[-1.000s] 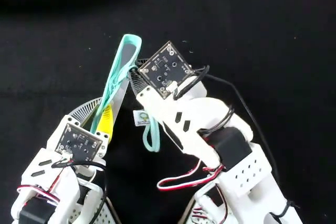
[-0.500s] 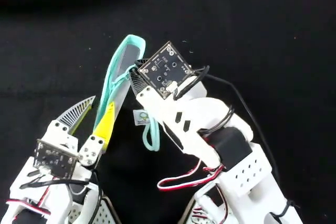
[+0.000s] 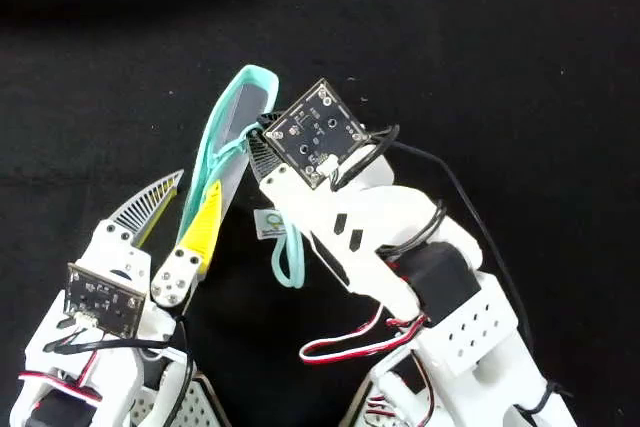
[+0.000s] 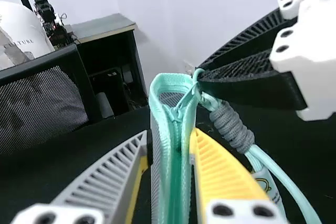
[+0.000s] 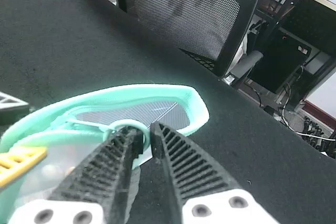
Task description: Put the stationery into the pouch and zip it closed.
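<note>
- The left tool [image 3: 198, 183] had drawn back toward 7 o'clock and opened partway, its fingers astride the pouch's near end.
- The pouch [image 3: 232, 112] was held edge-up well above the worktop [image 3: 500, 97], slanting from 7 to 1 o'clock.
- The right tool [image 5: 145, 129], unmoved, pinched the zip pull [image 5: 123, 126]. Zipping likely needed a fresh left hold.

We are looking down on the table [image 3: 520, 67] from overhead; both wrist cameras are viewing the pouch [image 3: 238, 107] closely from opposite sides.

Office or lab: mesh chair [image 5: 184, 19], dark desk [image 4: 105, 27], floor cables [image 5: 294, 111].
</note>
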Action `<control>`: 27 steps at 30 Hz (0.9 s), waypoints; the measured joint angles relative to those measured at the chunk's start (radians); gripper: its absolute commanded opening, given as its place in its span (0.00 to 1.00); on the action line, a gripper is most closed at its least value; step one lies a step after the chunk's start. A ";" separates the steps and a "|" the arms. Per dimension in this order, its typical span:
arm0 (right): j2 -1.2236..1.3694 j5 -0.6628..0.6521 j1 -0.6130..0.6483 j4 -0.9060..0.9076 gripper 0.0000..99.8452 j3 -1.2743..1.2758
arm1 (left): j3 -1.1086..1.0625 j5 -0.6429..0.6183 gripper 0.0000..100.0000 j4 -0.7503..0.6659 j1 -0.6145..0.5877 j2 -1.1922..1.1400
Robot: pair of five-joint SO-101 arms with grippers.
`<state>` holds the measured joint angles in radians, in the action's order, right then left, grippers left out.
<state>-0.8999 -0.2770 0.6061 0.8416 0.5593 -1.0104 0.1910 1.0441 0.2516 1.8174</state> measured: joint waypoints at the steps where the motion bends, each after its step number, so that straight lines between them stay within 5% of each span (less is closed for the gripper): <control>1: 0.000 0.000 0.000 0.000 0.01 0.000 | -0.005 0.000 0.14 -0.003 0.000 0.000; 6: 0.000 0.000 0.000 0.000 0.01 0.000 | -0.041 0.000 0.02 -0.003 0.000 0.000; 27: 0.000 -0.002 0.000 -0.081 0.01 0.000 | -0.041 0.000 0.03 0.023 0.017 0.000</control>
<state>-0.8999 -0.2785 0.6061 0.7603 0.5593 -1.0518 0.1910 1.0671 0.2685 1.8174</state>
